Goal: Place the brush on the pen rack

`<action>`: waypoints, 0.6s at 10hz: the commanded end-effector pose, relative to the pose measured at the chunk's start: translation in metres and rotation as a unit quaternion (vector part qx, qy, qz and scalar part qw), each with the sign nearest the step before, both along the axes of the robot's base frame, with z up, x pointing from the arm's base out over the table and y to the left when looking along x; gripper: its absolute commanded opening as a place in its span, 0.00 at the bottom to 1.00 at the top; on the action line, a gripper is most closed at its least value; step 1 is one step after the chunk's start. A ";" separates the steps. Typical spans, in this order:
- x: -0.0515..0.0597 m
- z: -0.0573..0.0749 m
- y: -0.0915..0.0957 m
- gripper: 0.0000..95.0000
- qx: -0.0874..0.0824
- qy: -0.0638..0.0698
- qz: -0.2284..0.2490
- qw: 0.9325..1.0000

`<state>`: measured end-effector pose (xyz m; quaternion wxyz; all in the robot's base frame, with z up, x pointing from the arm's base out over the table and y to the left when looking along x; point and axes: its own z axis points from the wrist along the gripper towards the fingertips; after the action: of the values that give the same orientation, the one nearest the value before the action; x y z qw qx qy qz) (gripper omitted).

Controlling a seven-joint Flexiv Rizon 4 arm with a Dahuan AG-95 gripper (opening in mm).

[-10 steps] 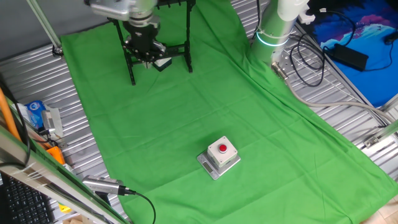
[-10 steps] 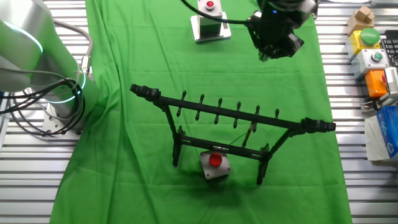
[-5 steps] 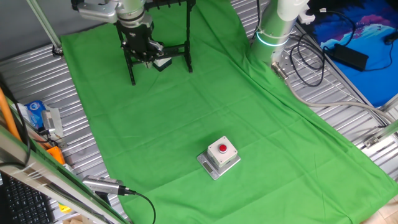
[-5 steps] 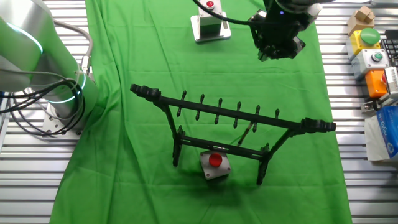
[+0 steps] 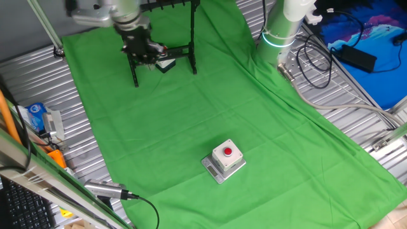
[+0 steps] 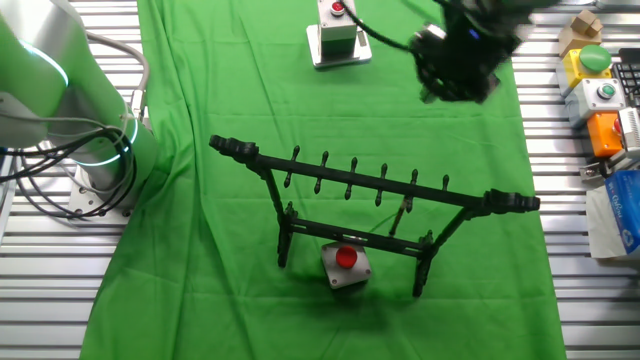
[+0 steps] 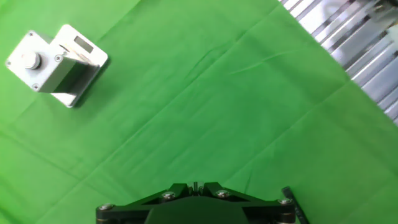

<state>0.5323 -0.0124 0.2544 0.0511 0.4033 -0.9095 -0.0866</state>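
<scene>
Two fixed cameras and the hand camera give you the scene, so start with the biggest thing: the ribbed metal counter (image 6: 50, 290), draped down its middle with a green cloth (image 6: 200, 260) that gives a plain ground against which thin dark things read well. The arm's pale base (image 6: 60, 90) stands at the cloth's edge, well apart from the work. Next in size is the pen rack (image 6: 370, 180), upright on its feet near the middle of the cloth, its notched top bar running across and the lower crossbar beneath. The jaws hang above the cloth beyond the rack, near its right-hand end as the other fixed view shows it, and are blurred there. The hand view shows the black body at its bottom edge and cloth with a button box ahead, so you cannot tell how far the jaws are parted; nothing appears at their tips, and I judge they carry nothing. One grey box with a red button (image 6: 345, 265) sits just under the rack's crossbar, and a second box (image 7: 56, 59) lies on the cloth beyond the jaws. Smallest is the brush (image 6: 403, 213): a thin dark line slanting from the top bar down toward the crossbar, right of centre. It seems to hang from a notch, which would explain the tilt, though it is too fine to be sure. I judge the placing done, or close to it
</scene>
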 end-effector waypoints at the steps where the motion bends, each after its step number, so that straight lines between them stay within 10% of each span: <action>1: 0.027 -0.012 -0.024 0.00 0.002 -0.018 0.004 1.000; 6: 0.071 -0.034 -0.037 0.00 -0.081 -0.018 0.026 0.996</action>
<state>0.5998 -0.0494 0.2230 0.0353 0.4178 -0.9061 -0.0563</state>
